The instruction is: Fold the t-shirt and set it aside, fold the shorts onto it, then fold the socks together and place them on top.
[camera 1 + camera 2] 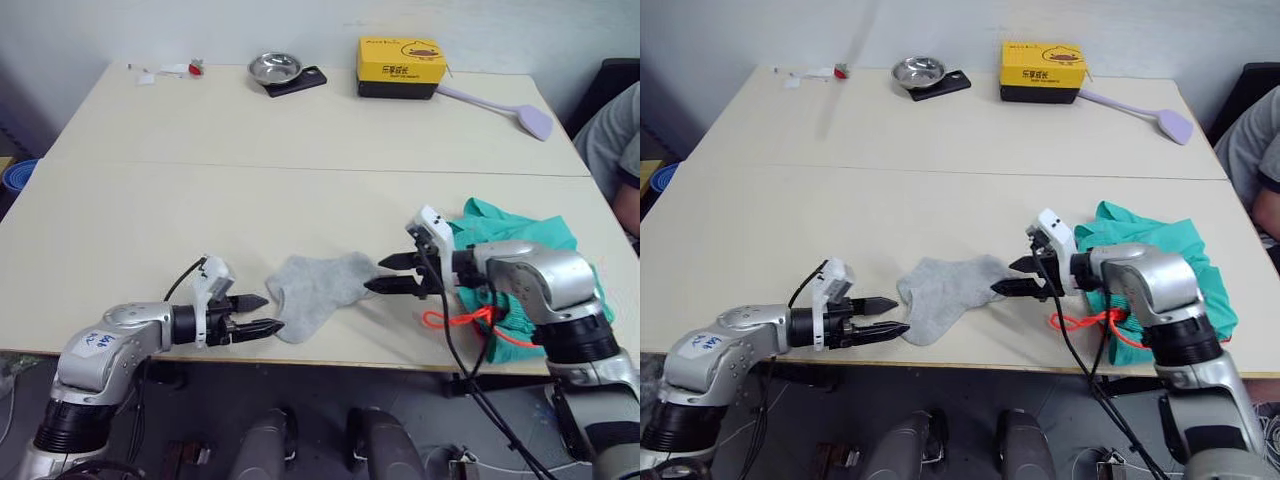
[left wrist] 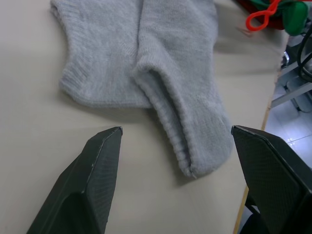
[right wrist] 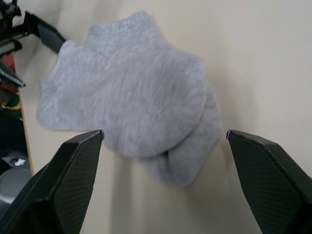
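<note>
The light grey socks (image 1: 315,290) lie one on top of the other near the table's front edge, between my two grippers. My left gripper (image 1: 262,313) is open, its tips just short of the socks' left end (image 2: 146,73). My right gripper (image 1: 384,273) is open at their right end (image 3: 141,97), holding nothing. The teal-green shorts (image 1: 520,235) with the neon orange drawstring (image 1: 465,320) lie folded at the front right, under my right arm. A sliver of red, likely the t-shirt (image 1: 497,304), peeks out beneath the shorts.
At the table's far edge sit a yellow box (image 1: 401,66), a metal bowl (image 1: 274,67) on a black scale, a lilac spatula (image 1: 510,110) and small bits (image 1: 170,71) at the far left. A person's arm (image 1: 615,150) shows at the right edge.
</note>
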Action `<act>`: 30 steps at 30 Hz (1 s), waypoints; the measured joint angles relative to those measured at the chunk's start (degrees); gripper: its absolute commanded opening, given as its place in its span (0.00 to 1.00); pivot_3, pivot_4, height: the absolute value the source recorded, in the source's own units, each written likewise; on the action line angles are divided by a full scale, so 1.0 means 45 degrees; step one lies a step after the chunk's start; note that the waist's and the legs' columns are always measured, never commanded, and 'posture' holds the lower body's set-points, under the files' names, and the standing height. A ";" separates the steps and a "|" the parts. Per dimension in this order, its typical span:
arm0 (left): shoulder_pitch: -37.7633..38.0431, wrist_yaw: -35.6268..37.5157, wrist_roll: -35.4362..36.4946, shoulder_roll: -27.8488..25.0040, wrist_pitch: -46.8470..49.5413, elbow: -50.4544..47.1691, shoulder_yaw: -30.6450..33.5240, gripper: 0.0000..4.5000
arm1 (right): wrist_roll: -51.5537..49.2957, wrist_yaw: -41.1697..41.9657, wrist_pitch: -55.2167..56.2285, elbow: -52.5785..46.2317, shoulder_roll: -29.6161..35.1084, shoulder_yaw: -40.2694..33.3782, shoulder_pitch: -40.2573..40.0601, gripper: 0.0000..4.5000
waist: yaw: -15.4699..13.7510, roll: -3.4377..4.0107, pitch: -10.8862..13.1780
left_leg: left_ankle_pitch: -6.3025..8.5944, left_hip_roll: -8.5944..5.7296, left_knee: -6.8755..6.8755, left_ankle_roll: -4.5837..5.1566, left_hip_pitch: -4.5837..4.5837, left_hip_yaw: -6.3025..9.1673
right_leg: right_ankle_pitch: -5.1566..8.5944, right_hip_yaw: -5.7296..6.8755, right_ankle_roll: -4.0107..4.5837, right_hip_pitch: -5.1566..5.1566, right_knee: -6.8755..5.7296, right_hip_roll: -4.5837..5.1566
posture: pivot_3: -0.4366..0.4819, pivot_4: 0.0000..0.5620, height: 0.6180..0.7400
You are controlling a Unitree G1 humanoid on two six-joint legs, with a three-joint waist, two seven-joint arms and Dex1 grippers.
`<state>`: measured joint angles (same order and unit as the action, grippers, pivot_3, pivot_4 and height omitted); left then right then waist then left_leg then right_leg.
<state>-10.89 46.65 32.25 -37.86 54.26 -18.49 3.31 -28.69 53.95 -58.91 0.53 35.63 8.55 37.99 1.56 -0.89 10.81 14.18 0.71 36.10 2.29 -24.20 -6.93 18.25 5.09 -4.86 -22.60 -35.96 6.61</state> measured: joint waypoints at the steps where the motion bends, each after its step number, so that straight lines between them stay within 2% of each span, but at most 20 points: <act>1: 0.0006 -0.0243 0.0020 0.0125 0.0184 -0.0211 -0.0007 0.83 | 0.0073 -0.0057 0.0008 0.0066 -0.0049 0.0009 0.0067 0.91 | 0.0000 0.0001 0.0000 | -0.0004 0.0000 -0.0003 0.0006 0.0000 0.0000 | 0.0000 0.0001 0.0000 -0.0001 0.0000 0.0000 | 0.48 0.27 1.00; 3: 0.0011 -0.0642 0.0059 0.0263 0.0466 -0.0482 -0.0136 0.83 | 0.0169 -0.0086 0.0041 0.0277 -0.0082 0.0021 0.0206 0.91 | -0.0001 0.0000 0.0000 | -0.0024 0.0000 0.0001 0.0038 0.0000 -0.0001 | 0.0000 0.0006 0.0000 0.0002 -0.0001 -0.0004 | 0.48 0.27 1.00; 4: 0.0009 -0.0783 0.0027 0.0246 0.0502 -0.0620 -0.0257 0.84 | 0.0236 -0.0107 0.0065 0.0362 -0.0125 0.0022 0.0277 0.87 | 0.0000 0.0001 0.0000 | -0.0023 0.0000 0.0003 0.0037 0.0001 -0.0003 | 0.0000 0.0006 0.0000 0.0005 -0.0001 -0.0004 | 0.48 0.27 1.00; 6: 0.0003 -0.0997 -0.0236 0.0212 0.0376 -0.0792 -0.0562 0.75 | 0.0349 -0.0162 0.0133 0.0490 -0.0342 0.0022 0.0344 0.79 | -0.0005 0.0001 0.0000 | -0.0007 -0.0001 0.0007 0.0007 0.0010 -0.0004 | 0.0000 0.0006 -0.0001 0.0016 -0.0001 -0.0004 | 0.48 0.27 1.00; 9: -0.0055 -0.1306 -0.0753 0.0206 -0.0058 -0.0765 -0.0914 0.57 | 0.0385 -0.0202 0.0338 0.0655 -0.0744 0.0041 0.0426 0.56 | -0.0027 0.0001 -0.0001 | -0.0016 -0.0001 0.0009 0.0001 0.0013 -0.0003 | -0.0003 0.0006 -0.0004 0.0017 -0.0008 -0.0003 | 0.48 0.27 1.00; 16: -0.0159 -0.1427 -0.1142 0.0160 -0.0412 -0.0372 -0.1003 0.06 | 0.0728 -0.0202 0.0930 0.0950 -0.1063 0.0063 0.0594 0.00 | -0.0004 0.0002 -0.0001 | -0.0012 -0.0001 -0.0010 -0.0005 0.0011 -0.0004 | -0.0003 0.0006 -0.0004 0.0007 -0.0002 -0.0004 | 0.48 0.27 1.00; 17: -0.0202 -0.1368 -0.1123 0.0165 -0.0429 -0.0294 -0.0998 0.01 | 0.0781 -0.0202 0.1023 0.0951 -0.1084 0.0071 0.0594 0.00 | -0.0007 0.0002 -0.0001 | -0.0013 -0.0002 -0.0008 -0.0005 0.0010 -0.0003 | -0.0003 0.0008 -0.0004 0.0007 -0.0002 -0.0004 | 0.48 0.27 1.00; 23: -0.0278 -0.0665 -0.0215 0.0285 -0.0062 -0.0082 -0.0787 0.01 | 0.0722 -0.0063 0.1449 0.0753 -0.1096 -0.0017 0.0577 0.00 | 0.0002 0.0002 0.0000 | -0.0017 -0.0001 0.0000 -0.0009 0.0005 -0.0005 | -0.0003 0.0008 -0.0005 0.0003 -0.0006 -0.0004 | 0.48 0.27 1.00; 30: -0.1583 0.0483 0.1948 -0.0567 0.0772 0.0433 0.1625 0.01 | -0.0522 -0.0267 0.0467 -0.0812 -0.0974 -0.1138 0.0122 0.00 | 0.0006 0.0001 -0.0001 | -0.0025 0.0001 -0.0004 -0.0022 0.0003 0.0005 | -0.0003 0.0014 -0.0004 0.0006 -0.0002 -0.0006 | 0.48 0.27 1.00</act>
<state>-18.02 48.82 41.01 -40.41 57.73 -16.55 10.62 -31.04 52.75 -56.81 -3.13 31.25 3.43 38.54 1.59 -0.88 10.81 14.07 0.71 36.08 2.20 -24.18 -6.91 18.24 5.16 -4.87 -22.57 -35.97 6.59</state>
